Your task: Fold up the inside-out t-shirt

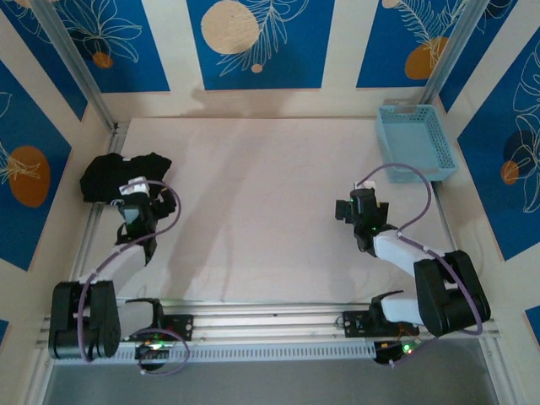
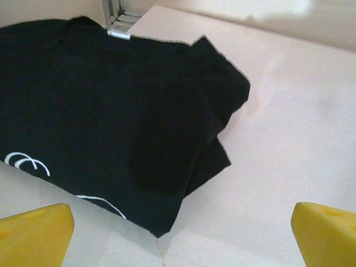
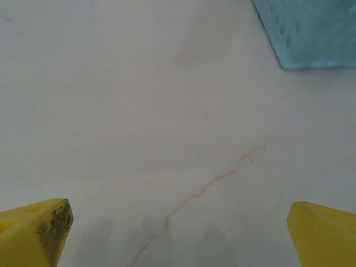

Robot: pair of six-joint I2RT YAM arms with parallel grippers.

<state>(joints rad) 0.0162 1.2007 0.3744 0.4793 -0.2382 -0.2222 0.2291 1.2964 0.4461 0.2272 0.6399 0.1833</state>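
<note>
The inside-out t-shirt (image 1: 118, 175) is a black folded bundle at the table's left edge. In the left wrist view the t-shirt (image 2: 111, 117) lies in layers with thin white curved lines near its lower left, and one corner points toward the camera. My left gripper (image 1: 135, 187) hovers just on the near side of it, open, and its yellow fingers (image 2: 34, 233) hold nothing. My right gripper (image 1: 361, 207) stands open over bare table at the right, with its yellow fingertips (image 3: 34, 229) wide apart and empty.
A light-blue basket (image 1: 418, 142) sits at the back right, and the basket's corner (image 3: 311, 30) appears in the right wrist view. A metal frame rail (image 2: 118, 22) runs just beyond the shirt. The pale table (image 1: 261, 194) has a faint reddish crack (image 3: 211, 183).
</note>
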